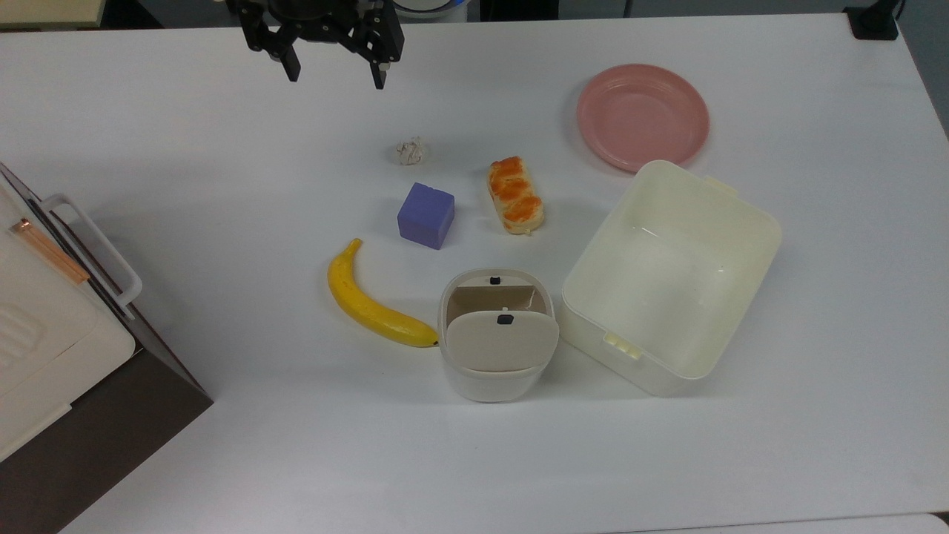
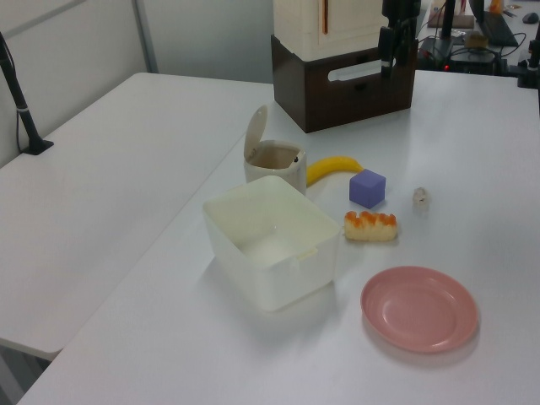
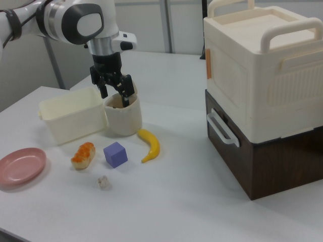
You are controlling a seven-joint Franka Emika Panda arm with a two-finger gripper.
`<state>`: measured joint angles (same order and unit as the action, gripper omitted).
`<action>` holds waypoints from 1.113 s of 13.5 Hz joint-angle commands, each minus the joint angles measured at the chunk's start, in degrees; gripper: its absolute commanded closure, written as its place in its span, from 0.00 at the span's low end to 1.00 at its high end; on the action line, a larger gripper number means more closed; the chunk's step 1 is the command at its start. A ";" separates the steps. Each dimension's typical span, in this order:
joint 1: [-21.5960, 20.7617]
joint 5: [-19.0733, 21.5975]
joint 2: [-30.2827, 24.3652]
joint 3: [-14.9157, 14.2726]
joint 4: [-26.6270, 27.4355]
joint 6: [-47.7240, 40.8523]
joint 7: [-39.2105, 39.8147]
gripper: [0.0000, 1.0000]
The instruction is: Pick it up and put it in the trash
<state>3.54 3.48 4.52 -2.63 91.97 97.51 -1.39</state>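
The small crumpled off-white paper ball (image 1: 410,151) lies on the white table, just beyond the purple cube (image 1: 425,215) in the top view. In the right view the ball (image 3: 104,182) sits nearest the camera, and in the left view the ball (image 2: 420,197) is right of the cube. The trash (image 1: 493,386) is a small cream bin with its beige flap lid tipped up, standing between the banana and the tub. My gripper (image 1: 335,74) hangs open and holds nothing, at the top view's upper edge, up and left of the ball. In the right view the gripper (image 3: 116,94) is seen in front of the trash (image 3: 122,121).
An orange-glazed pastry (image 1: 514,195), a banana (image 1: 374,300), a large cream tub (image 1: 771,222) and a pink plate (image 1: 642,116) share the table. A tall cream box on a dark brown base (image 1: 44,326) stands at the top view's left edge.
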 commanded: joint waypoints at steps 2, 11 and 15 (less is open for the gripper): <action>0.59 -0.67 -1.00 0.79 0.14 -0.56 -0.63 0.00; 0.32 -0.75 -0.91 0.61 0.14 0.23 -0.63 0.00; 0.15 -0.75 -0.83 0.52 0.23 0.23 -0.63 0.00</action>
<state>3.83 3.48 4.51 -2.39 91.75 97.52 -1.39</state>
